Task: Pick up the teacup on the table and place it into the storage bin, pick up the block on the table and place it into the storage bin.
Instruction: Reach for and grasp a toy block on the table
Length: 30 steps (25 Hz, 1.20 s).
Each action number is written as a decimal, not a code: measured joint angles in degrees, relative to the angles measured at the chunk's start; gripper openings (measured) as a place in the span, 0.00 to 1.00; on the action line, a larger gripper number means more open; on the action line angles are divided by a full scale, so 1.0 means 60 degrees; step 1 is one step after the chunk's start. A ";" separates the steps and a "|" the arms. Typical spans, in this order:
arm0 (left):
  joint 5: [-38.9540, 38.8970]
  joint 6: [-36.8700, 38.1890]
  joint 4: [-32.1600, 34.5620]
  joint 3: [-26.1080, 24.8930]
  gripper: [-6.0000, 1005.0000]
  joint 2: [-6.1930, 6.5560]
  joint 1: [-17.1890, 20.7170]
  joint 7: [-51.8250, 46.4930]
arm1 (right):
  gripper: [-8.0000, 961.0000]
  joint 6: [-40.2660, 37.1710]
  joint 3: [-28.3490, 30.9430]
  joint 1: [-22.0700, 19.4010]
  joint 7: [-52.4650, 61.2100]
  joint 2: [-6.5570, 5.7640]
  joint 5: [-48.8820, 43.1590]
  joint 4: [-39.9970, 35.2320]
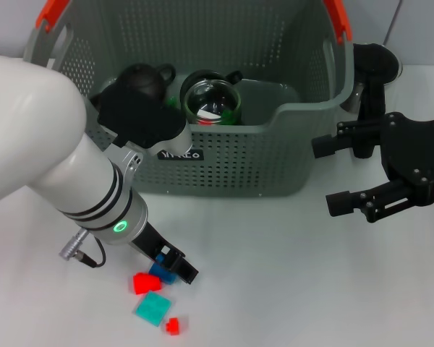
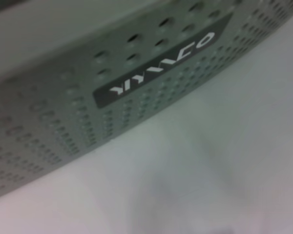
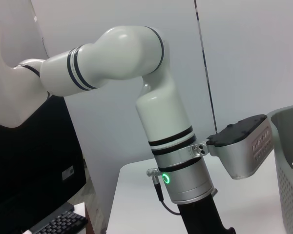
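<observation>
Left gripper [image 1: 175, 269] sits low over a blue block [image 1: 161, 272] – whether it has closed I cannot tell; lift straight, clear the bin [image 1: 224, 163] rim – right gripper [image 1: 351, 173] idles agape

place: lab/office | cues: white table [image 1: 289, 275]; keyboard [image 3: 58, 225]; plain partition walls [image 3: 244, 58]
</observation>
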 joint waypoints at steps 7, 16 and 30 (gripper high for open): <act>0.0042 -0.0051 0.0165 0.0016 0.96 -0.0001 -0.0053 0.0000 | 0.98 0.0036 -0.0001 0.0001 -0.0021 -0.0006 0.0028 0.0000; 0.0077 -0.0120 0.0315 0.0014 0.94 -0.0001 -0.0104 0.0000 | 0.98 0.0058 0.0017 0.0000 -0.0097 -0.0007 0.0043 0.0000; 0.0155 -0.0145 0.0422 0.0127 0.67 -0.0001 -0.0155 0.0000 | 0.98 0.0050 0.0051 -0.0014 -0.0115 -0.0007 0.0045 0.0001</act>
